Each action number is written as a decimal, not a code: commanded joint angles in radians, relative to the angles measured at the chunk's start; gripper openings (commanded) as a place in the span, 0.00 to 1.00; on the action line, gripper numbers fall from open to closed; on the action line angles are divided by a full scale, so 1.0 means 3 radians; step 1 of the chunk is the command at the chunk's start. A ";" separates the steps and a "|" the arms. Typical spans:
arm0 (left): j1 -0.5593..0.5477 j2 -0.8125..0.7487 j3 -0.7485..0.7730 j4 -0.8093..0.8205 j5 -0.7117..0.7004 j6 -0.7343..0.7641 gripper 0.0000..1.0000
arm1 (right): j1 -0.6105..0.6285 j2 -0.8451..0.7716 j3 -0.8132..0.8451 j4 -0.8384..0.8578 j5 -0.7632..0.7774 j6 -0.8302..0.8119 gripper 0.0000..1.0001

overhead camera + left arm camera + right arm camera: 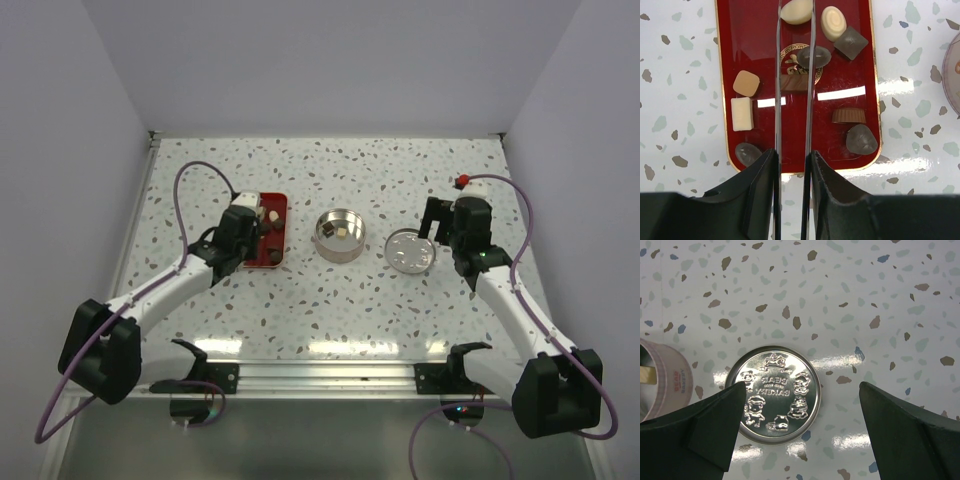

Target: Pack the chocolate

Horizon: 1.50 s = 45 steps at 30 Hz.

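The red tray holds several pieces of chocolate: cream ovals, a white block, a light brown square, a brown cup and dark lumps. My left gripper reaches over the tray, its thin blades closed against both sides of a brown chocolate piece at the tray's middle. The round silver tin stands right of the tray with a few pieces inside. My right gripper hangs wide open above the table, holding nothing.
The tin's embossed lid lies flat on the speckled table, right of the tin, under my right gripper's left finger. The tin's wall shows at that view's left edge. White walls enclose the table on three sides.
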 commanded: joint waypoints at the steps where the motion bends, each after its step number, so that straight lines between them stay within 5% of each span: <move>1: 0.0033 -0.0155 0.0074 0.0095 -0.0013 0.0048 0.30 | 0.0004 -0.0012 0.0136 -0.0013 -0.0045 -0.0015 0.99; 14: -0.0023 -0.0661 0.0237 -0.0258 0.0381 0.0064 0.30 | 0.0004 -0.0007 0.0131 -0.0008 -0.0056 -0.0015 0.99; 27: -0.1132 -0.0462 0.0616 -0.0222 0.0212 -0.0212 0.29 | 0.0004 -0.0018 0.0131 -0.0008 -0.0025 -0.0015 0.99; 45: -0.1403 -0.0226 0.0697 -0.0207 0.0120 -0.0274 0.43 | 0.0010 0.0013 0.0136 -0.0008 -0.0045 -0.0010 0.99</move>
